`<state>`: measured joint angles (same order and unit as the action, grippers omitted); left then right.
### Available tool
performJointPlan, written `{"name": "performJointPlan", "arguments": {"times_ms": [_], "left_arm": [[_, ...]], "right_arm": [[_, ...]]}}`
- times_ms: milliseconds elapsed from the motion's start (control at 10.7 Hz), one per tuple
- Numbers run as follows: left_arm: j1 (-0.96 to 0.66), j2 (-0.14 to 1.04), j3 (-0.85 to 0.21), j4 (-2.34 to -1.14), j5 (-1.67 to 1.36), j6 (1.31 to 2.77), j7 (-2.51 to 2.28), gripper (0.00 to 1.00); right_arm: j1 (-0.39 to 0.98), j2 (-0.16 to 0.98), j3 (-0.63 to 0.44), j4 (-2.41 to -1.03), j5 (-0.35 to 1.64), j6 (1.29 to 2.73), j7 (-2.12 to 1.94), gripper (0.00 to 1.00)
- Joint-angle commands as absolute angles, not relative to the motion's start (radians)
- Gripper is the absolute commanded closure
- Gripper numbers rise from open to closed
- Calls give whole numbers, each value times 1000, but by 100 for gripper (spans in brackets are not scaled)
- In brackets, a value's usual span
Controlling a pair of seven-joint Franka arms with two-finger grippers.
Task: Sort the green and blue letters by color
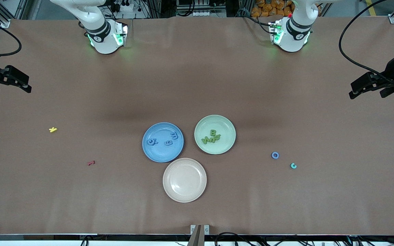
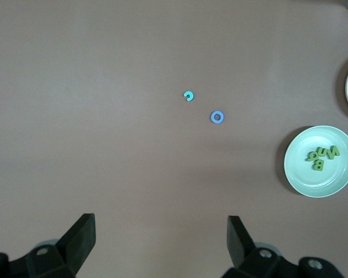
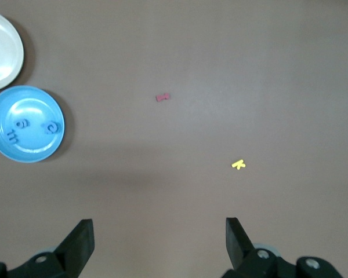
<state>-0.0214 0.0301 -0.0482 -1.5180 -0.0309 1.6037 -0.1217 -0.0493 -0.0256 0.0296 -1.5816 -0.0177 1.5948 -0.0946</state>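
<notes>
Three blue letters [image 1: 164,139] lie on the blue plate [image 1: 162,155]. Several green letters [image 1: 211,136] lie on the green plate [image 1: 226,145]. A blue ring-shaped O [image 1: 275,155] and a teal C [image 1: 293,166] lie loose on the table toward the left arm's end; both show in the left wrist view, the O [image 2: 217,117] and the C [image 2: 189,96]. My left gripper [image 1: 368,90] [image 2: 161,223] is open and empty, held high at its end of the table. My right gripper [image 1: 10,87] [image 3: 159,226] is open and empty, held high at its own end.
An empty beige plate [image 1: 184,196] sits nearer to the front camera than the two coloured plates. A small yellow letter [image 1: 53,129] [image 3: 238,164] and a small dark red letter [image 1: 91,163] [image 3: 162,97] lie toward the right arm's end.
</notes>
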Motion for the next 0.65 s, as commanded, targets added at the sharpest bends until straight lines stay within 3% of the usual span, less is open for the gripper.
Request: {"name": "performJointPlan", "arguments": {"times_ms": [0,559], "left_arm": [[-18,15,-63,-1525,4,1595,-126,0],[-17,9,-64,-1522,46,1597,-132,0]], "right_arm": [[-49,-12,31,-1560,12,1618,-75,0],[-44,-14,31,-1568,14,1632,-15,0]]}}
